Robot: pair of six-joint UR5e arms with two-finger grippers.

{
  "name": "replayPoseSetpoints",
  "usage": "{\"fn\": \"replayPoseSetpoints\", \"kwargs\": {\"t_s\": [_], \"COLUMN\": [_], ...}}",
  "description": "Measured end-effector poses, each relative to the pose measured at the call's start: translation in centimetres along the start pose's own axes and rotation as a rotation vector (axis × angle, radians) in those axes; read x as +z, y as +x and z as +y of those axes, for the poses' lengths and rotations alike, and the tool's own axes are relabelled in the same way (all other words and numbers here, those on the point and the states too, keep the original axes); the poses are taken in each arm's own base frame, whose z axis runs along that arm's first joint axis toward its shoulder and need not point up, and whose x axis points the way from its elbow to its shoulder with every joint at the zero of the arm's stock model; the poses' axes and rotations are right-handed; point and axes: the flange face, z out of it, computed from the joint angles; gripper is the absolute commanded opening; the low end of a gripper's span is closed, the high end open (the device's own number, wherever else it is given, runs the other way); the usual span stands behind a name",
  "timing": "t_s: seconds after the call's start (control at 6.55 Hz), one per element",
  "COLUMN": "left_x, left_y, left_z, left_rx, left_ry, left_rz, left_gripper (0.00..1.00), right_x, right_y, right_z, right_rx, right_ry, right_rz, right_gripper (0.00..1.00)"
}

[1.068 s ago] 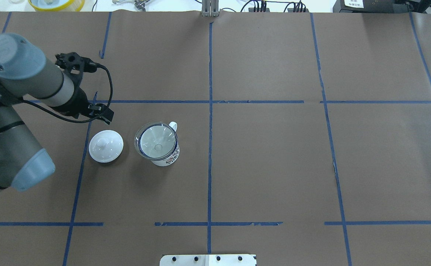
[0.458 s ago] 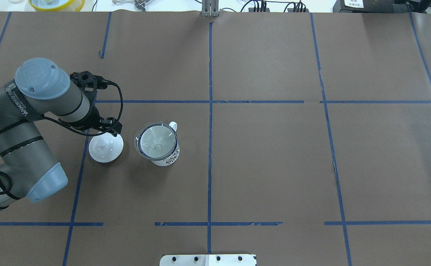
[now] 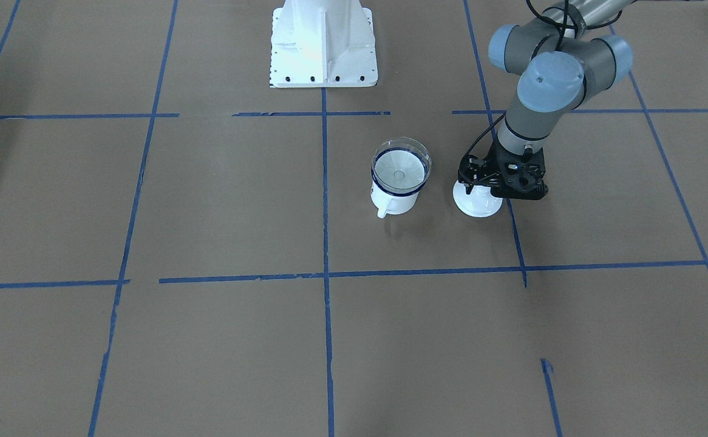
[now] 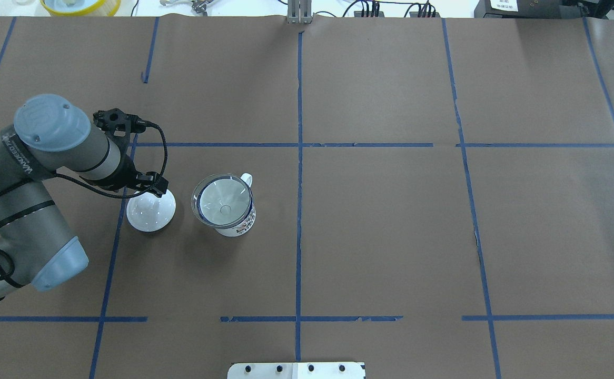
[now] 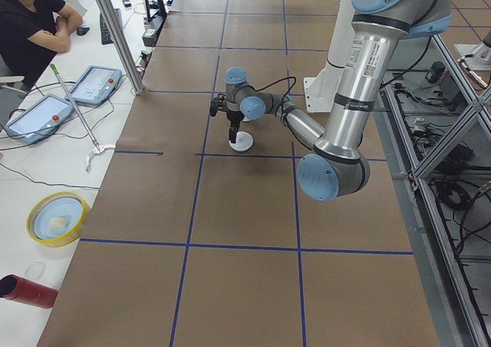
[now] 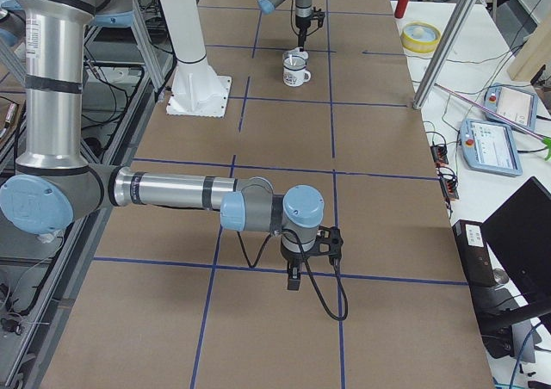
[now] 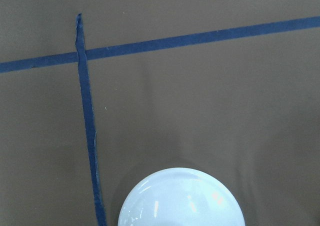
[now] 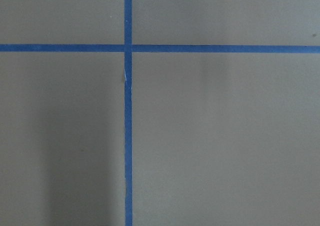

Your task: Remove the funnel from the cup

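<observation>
The clear funnel sits in the mouth of the white cup, which has a dark blue rim; both also show in the front view, the funnel on the cup. My left gripper points down over the white domed lid, beside the cup and apart from it. I cannot tell if its fingers are open. My right gripper hangs over bare table far from the cup; I cannot tell its state.
The lid fills the lower edge of the left wrist view, its knob out of sight. Blue tape lines cross the brown paper. The robot base stands behind the cup. An operator sits off the table's far side.
My left arm has swung in toward the lid; its gripper now stands over the lid and hides the knob. Cup and funnel have not moved.
</observation>
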Motion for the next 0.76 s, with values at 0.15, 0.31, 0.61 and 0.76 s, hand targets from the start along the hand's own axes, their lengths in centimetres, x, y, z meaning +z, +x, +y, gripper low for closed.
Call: {"fn": "replayPoseSetpoints", "kwargs": {"t_s": [0.15, 0.31, 0.61, 0.76], "left_x": [0.2, 0.4, 0.9, 0.9], "left_y": [-0.2, 0.0, 0.8, 1.1], "left_z": [0.1, 0.4, 1.1, 1.3], "left_rx": [-0.012, -0.020, -0.028, -0.030], "left_ry": [0.007, 0.006, -0.004, -0.006], "left_rz": [0.011, 0.015, 0.020, 0.023], "left_gripper": [0.99, 0.91, 0.82, 0.75], "right_x": [0.0, 0.0, 0.0, 0.0], "right_y": [0.0, 0.0, 0.0, 0.0], "right_z": [0.0, 0.0, 0.0, 0.0], "right_rx": [0.001, 0.000, 0.000, 0.000], "right_ry": [-0.001, 0.000, 0.000, 0.000], "right_rz": [0.000, 0.000, 0.000, 0.000], "right_gripper": [1.00, 1.00, 1.00, 1.00]}}
